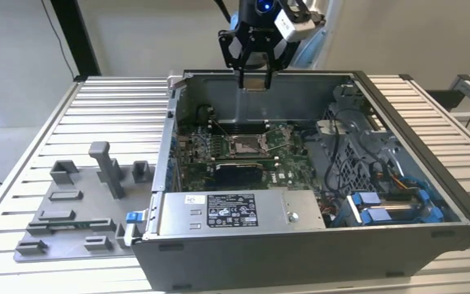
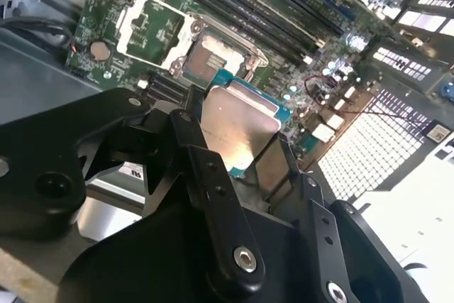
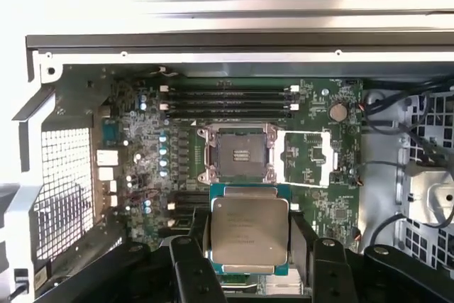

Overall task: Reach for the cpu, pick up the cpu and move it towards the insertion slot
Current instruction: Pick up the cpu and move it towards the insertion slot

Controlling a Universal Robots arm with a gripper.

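Note:
My gripper (image 1: 256,82) hangs high over the open computer case, above its back wall, shut on the cpu (image 1: 256,87). In both wrist views the cpu (image 3: 250,228) (image 2: 237,129) is a flat square chip with a silvery metal top and a teal rim, pinched at two opposite edges by the black fingers (image 3: 301,239). The insertion slot (image 1: 246,145) (image 3: 239,152) (image 2: 213,54) lies well below on the green motherboard. It is a shiny metal frame with a dark centre and its lid swung open to one side.
The grey case wall (image 1: 268,76) rises around the board. A silver power supply (image 1: 235,211) sits at the case front, with cables and blue clips (image 1: 382,205) at the exterior view's right. A grey plastic tray (image 1: 71,214) with raised blocks lies on the slatted table at the exterior view's left.

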